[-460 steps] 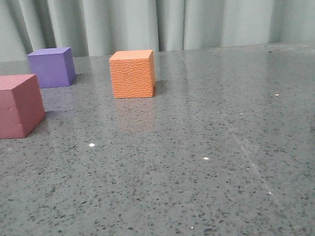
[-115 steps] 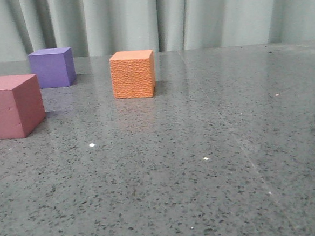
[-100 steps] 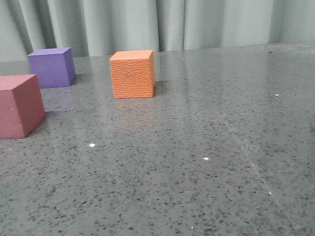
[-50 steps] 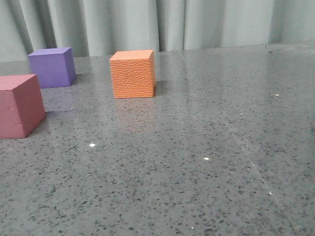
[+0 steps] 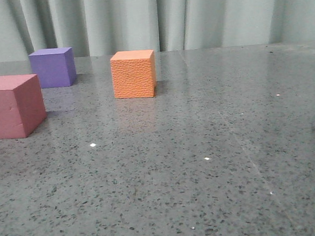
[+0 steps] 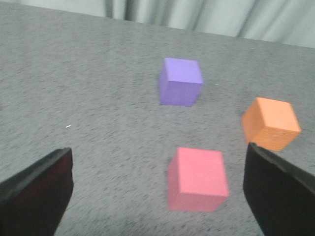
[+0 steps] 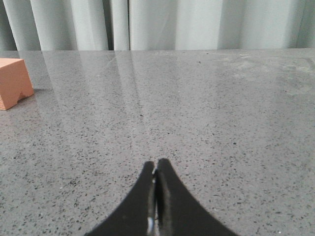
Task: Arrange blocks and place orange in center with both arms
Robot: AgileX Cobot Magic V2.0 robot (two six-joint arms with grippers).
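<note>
In the front view the pink-red cube (image 5: 12,105) sits at the near left, the purple cube (image 5: 52,67) behind it, and the orange pebbled cube (image 5: 133,74) to their right. No gripper shows there. In the left wrist view my left gripper (image 6: 158,189) is open wide and empty above the table, with the pink-red cube (image 6: 198,178) between the fingers but well below them, the purple cube (image 6: 180,88) beyond and the orange cube (image 6: 270,123) to one side. My right gripper (image 7: 155,164) is shut and empty over bare table, the orange cube (image 7: 14,82) far off at the view's edge.
The speckled grey table (image 5: 204,163) stretches to the right of the cubes. A pale curtain (image 5: 193,13) hangs behind its far edge.
The cubes have not moved on the table; the front view has shifted by a pixel or two at most.
</note>
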